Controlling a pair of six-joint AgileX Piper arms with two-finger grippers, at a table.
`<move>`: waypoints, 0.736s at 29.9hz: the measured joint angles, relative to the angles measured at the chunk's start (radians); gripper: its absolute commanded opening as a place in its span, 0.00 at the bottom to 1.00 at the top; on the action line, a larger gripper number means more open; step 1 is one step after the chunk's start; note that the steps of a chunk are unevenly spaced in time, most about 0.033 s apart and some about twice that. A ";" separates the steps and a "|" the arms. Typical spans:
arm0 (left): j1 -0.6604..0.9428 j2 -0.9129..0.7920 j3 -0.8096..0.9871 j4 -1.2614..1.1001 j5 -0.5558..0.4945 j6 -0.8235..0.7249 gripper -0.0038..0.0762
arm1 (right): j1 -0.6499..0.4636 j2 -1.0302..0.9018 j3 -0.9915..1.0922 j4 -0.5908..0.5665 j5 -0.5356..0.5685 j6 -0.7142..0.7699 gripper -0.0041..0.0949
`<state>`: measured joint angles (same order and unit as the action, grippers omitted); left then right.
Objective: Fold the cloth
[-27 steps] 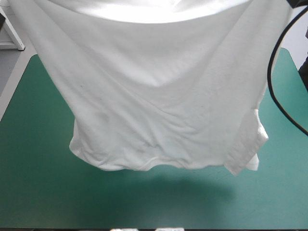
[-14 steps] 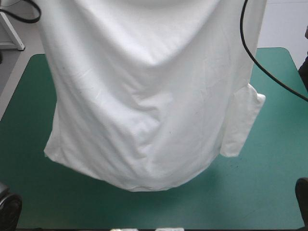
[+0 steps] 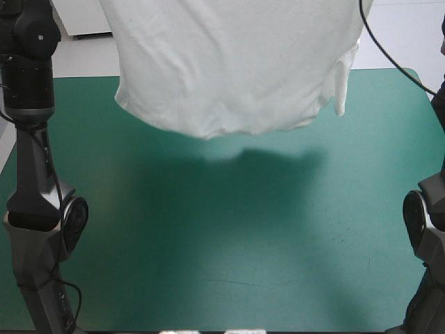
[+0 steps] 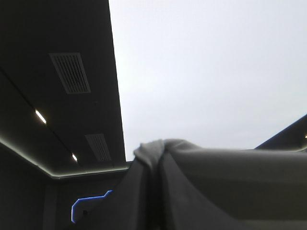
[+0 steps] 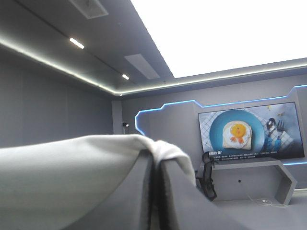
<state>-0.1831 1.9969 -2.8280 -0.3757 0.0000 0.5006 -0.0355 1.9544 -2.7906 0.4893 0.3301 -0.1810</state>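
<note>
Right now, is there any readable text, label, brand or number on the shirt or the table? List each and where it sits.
None.
T-shirt: plain white, with no print, tag or number showing in any view.
Teal-green cover: bare, with no markings or signs.

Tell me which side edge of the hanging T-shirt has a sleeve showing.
The right edge: a short sleeve dangles alongside the T-shirt there, while the left edge runs plain down to the hem.
</note>
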 measured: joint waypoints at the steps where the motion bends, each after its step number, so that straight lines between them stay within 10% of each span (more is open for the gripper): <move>1: 0.000 0.015 -0.016 -0.003 -0.017 0.000 0.04 | -0.017 0.012 -0.006 0.019 -0.014 -0.001 0.03; 10: 0.068 0.108 0.006 -0.013 0.112 -0.107 0.04 | -0.051 0.102 -0.025 0.085 0.034 -0.046 0.03; 22: 0.080 0.268 0.055 0.009 0.749 -0.181 0.04 | -0.057 0.384 -0.016 0.050 0.596 -0.112 0.03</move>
<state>-0.1031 2.2645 -2.7725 -0.3666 0.7492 0.3192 -0.0923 2.3384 -2.8062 0.5392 0.9262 -0.2934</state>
